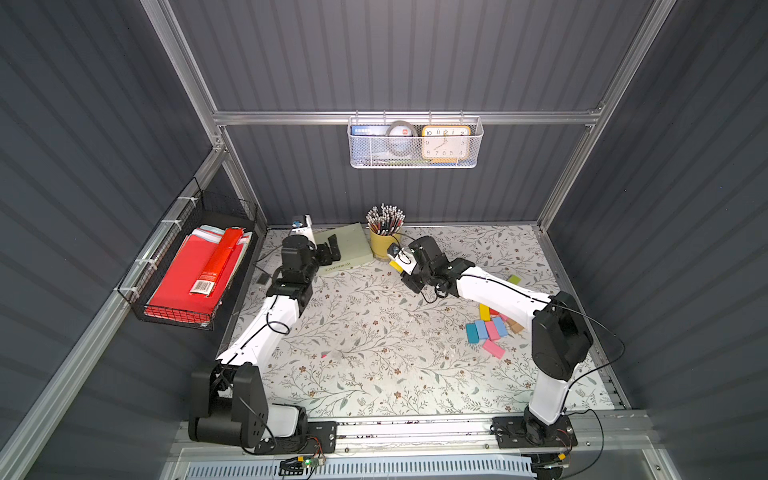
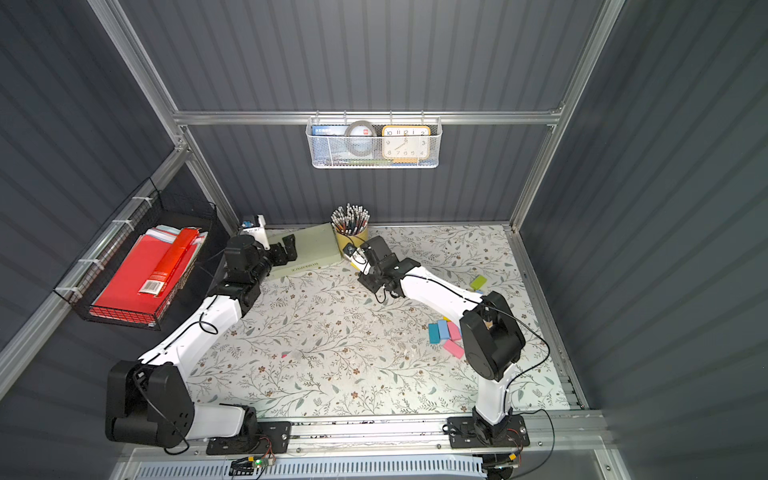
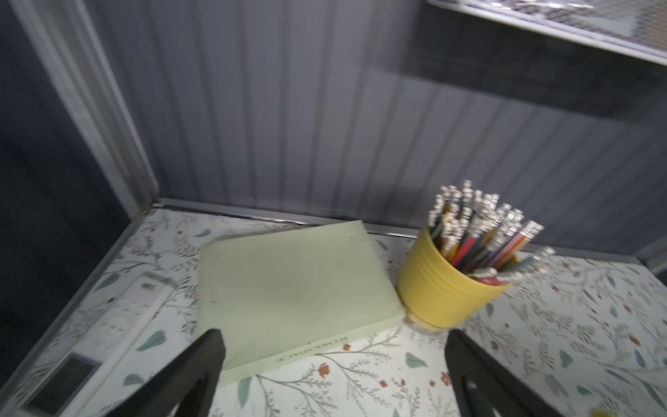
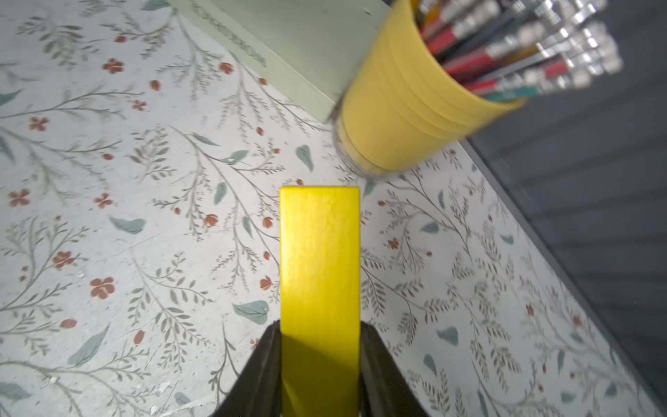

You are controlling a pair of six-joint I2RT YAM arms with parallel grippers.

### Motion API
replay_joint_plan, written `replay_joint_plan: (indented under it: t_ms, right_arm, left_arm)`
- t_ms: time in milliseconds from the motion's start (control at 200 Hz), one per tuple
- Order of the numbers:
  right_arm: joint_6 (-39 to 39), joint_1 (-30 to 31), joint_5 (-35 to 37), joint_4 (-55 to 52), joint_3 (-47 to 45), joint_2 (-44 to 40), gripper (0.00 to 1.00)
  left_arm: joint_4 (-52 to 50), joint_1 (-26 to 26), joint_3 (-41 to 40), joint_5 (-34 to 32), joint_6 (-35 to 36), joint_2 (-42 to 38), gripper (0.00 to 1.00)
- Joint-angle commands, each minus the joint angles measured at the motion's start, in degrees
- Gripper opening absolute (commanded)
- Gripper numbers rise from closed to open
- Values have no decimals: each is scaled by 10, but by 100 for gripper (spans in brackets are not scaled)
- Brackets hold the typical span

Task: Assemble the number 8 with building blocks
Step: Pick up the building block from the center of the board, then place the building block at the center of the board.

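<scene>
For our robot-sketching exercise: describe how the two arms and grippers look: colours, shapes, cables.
The left arm and right arm have smooth white shells between bulky black joint housings, on black base plates. Thin black cables loop loosely along them. The left gripper and right gripper have flat, black, tapering fingers.

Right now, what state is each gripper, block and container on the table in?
left gripper: open, empty.
right gripper: shut on the yellow block.
yellow block: gripped at one end, beside the pencil cup.
loose blocks: lying jumbled on the table, no figure started.
lime green block: lying apart from the jumble.
pencil cup: upright, full.
book: closed, lying flat.
</scene>
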Motion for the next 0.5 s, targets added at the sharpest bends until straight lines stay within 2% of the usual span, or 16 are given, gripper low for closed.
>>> replay_joint_plan:
  t_ms: [0, 110, 265, 495]
  right_arm:
    - [-104, 6, -66, 25, 20, 29, 21]
    - [-128, 20, -75, 9, 53, 79, 22]
    - [-161, 39, -48, -23, 93, 153, 24]
    - [-186, 55, -53, -4, 92, 187, 29]
  left_arm:
    - [-14, 6, 0, 8, -36, -13, 99]
    - [-16, 10, -3, -3, -40, -15, 99]
    - [-9, 12, -15, -18, -39, -33, 99]
    - [-5, 12, -19, -13, -38, -36, 100]
